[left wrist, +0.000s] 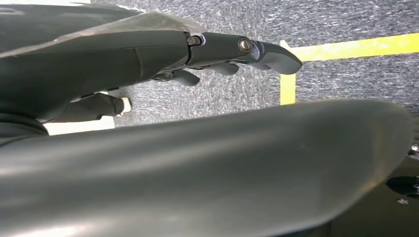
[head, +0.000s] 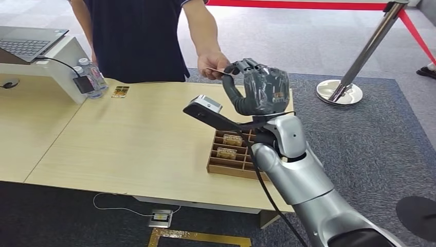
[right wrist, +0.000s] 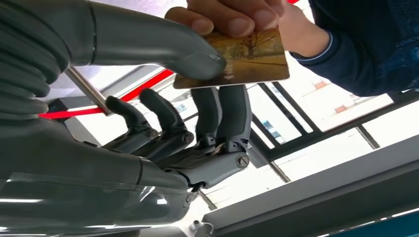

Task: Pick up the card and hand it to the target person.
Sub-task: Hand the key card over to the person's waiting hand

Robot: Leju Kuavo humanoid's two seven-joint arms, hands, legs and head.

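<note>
- Right hand [head: 259, 92]: raised above the far edge of the wooden table [head: 128, 149], palm turned away from the head camera. In the right wrist view the thumb [right wrist: 197, 59] presses on one face of the card [right wrist: 247, 61] and two fingers [right wrist: 222, 113] stand against its other face, so the card is pinched; the remaining fingers are spread and curled clear of it.
- Card: yellow-brown printed face, held in the air at the table's far side. The person's hand [head: 212, 64] grips its opposite edge at the same time, fingers over the top of it.
- Person: dark shirt, standing at the far side of the table, arm stretched toward the right hand.
- Left hand [left wrist: 222, 54]: hanging over grey carpet with a yellow floor line [left wrist: 296, 64]; the fingers extend roughly straight and hold nothing.
- Wooden compartment tray [head: 231, 154]: on the table just beneath the right wrist, with cards lying in two of its slots.
- A second card [head: 120, 92]: flat on the table near the far edge, beside two water bottles [head: 92, 77].
- Laptop [head: 28, 43]: on a white stand at the table's left end.
- Stanchion post [head: 355, 67] with red barrier tape: on the carpet to the right.
</note>
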